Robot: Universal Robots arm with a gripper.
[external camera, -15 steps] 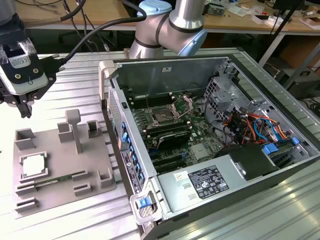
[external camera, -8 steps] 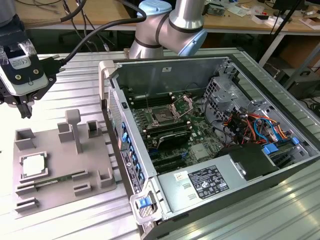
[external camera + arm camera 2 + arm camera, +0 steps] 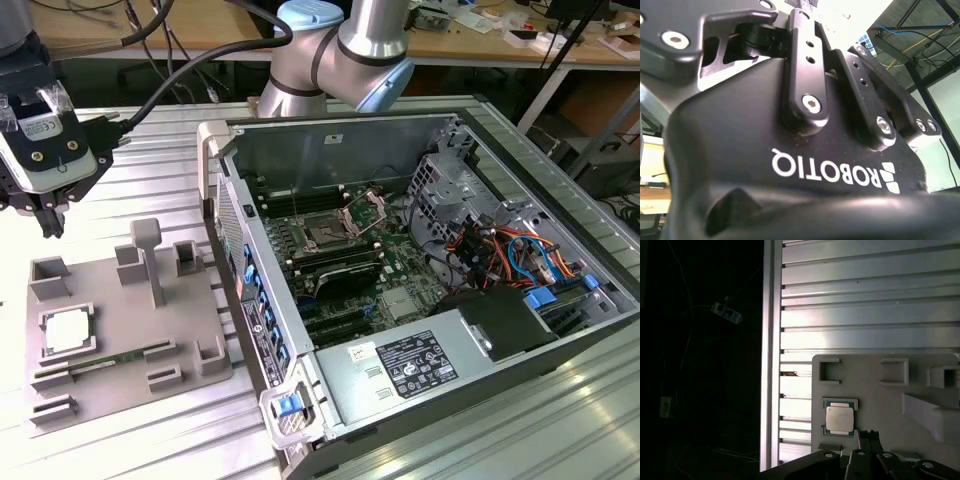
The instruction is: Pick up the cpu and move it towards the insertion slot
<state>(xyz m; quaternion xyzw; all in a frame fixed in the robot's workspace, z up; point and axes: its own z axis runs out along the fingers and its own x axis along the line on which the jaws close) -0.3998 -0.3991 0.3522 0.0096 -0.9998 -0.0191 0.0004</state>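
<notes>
Over the table [image 3: 150,170], tool [image 3: 40,212] hangs above cpu [image 3: 67,332] in grey fixture [image 3: 130,375]: approach step, chip not yet grasped. Tool open/closed: closed. Pickup likely needs centring.

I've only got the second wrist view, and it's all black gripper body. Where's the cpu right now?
Observer: The cpu lies flat in a recess of the grey tray, at the exterior view's left.
Operator: Has the gripper got it?
Observer: No. The gripper hangs above the tray, apart from the cpu.
Operator: And the insertion slot?
Observer: The insertion slot is inside the open computer case, to the exterior view's right of the tray.
</notes>
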